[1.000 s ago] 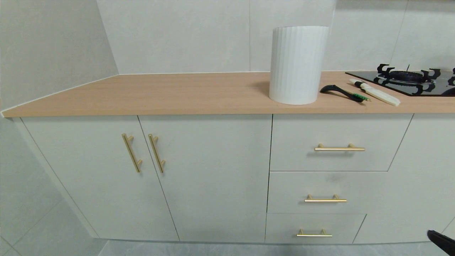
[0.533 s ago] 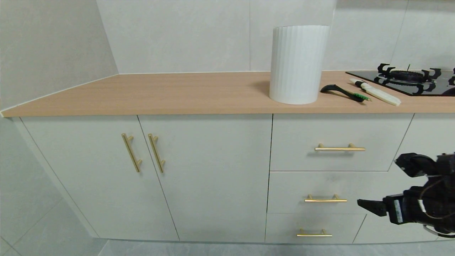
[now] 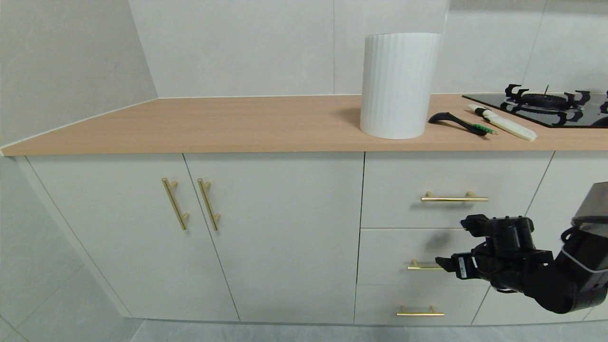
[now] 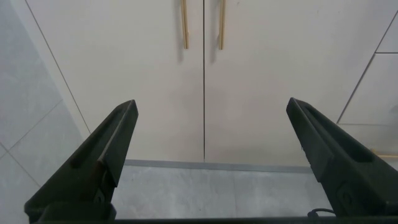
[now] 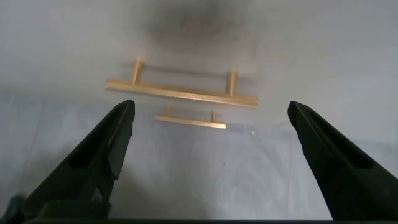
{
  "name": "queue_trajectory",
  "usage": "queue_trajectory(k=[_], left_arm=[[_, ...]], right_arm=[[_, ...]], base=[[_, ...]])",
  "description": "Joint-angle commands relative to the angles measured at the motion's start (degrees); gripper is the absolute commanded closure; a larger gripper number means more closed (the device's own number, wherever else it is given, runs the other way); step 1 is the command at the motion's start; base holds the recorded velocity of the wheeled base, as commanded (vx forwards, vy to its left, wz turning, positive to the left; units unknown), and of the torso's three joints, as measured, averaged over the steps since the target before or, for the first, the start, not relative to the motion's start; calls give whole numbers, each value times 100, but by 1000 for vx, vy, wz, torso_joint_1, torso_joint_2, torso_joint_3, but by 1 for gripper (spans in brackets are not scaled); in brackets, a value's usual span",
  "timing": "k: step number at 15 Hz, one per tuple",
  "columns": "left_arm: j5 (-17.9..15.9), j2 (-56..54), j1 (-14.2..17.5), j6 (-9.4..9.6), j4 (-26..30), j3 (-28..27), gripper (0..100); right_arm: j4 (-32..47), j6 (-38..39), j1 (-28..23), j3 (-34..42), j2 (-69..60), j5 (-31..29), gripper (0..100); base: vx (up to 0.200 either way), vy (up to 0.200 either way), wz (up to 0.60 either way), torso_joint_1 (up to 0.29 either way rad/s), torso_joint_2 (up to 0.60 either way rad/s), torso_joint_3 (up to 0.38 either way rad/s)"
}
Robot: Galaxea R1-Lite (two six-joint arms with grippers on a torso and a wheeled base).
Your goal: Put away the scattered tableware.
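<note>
Cabinet front [image 3: 285, 228] under wooden countertop [image 3: 213, 126]; white ribbed canister [image 3: 396, 85] stands on countertop; right gripper [image 3: 450, 242] spread wide, empty, just before middle drawer handle [image 3: 420, 268]; left gripper [image 4: 211, 104] spread wide, empty, facing double doors [image 4: 249, 81]; black ladle [image 3: 458, 122] and white utensil [image 3: 503, 124] lie on countertop between canister and hob [image 3: 546, 107].

The table [image 3: 237, 124] is carrying three items — one white ribbed canister [image 3: 397, 85], one black utensil [image 3: 457, 122], one white utensil [image 3: 506, 127]. Two cabinet doors [image 3: 118, 247] and three drawers [image 3: 451, 175] are bearing five gold handles [image 3: 453, 199].
</note>
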Motion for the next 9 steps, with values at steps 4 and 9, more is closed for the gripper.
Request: queue_trajectory(k=[4, 9], left_arm=[[2, 1, 5, -7, -1, 0, 0], [2, 1, 5, 1, -1, 0, 0]], right_arm=[[-706, 13, 12, -193, 1008, -232, 0], [-794, 145, 21, -519, 1334, -399, 0]], base=[[0, 0, 0, 0, 0, 0], [0, 0, 0, 0, 0, 0]])
